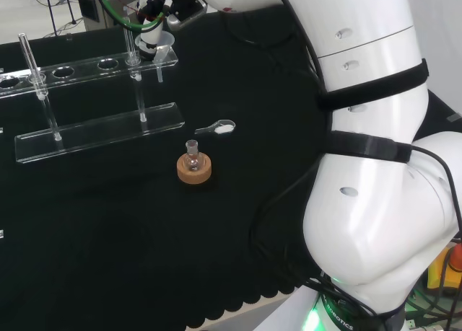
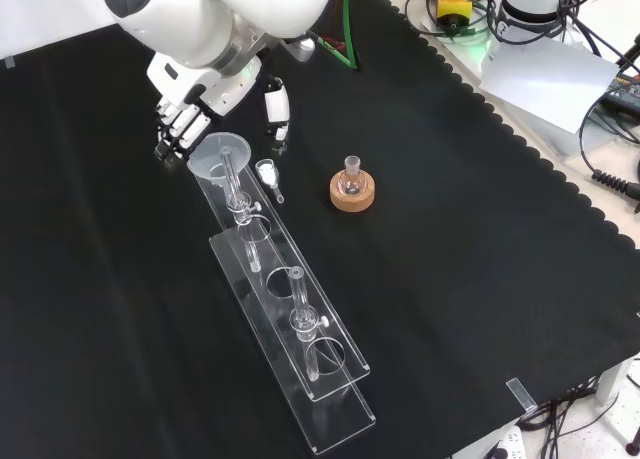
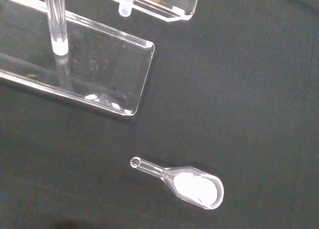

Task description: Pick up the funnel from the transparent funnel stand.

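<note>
In the head view, the funnel stand (image 1: 86, 71) runs off the left edge, so its far end is cut off. The hand (image 1: 151, 28) sits right over the funnel (image 1: 162, 46), and it is hard to tell if the fingers (image 2: 185, 129) touch it. In the wrist view, the stand's post goes off the edge. What the little flask (image 2: 350, 179) holds is too small to tell.

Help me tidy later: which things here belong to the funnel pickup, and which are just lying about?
Job:
funnel
transparent funnel stand
hand

Lying about:
small flask on cork ring
clear scoop with white powder
</note>
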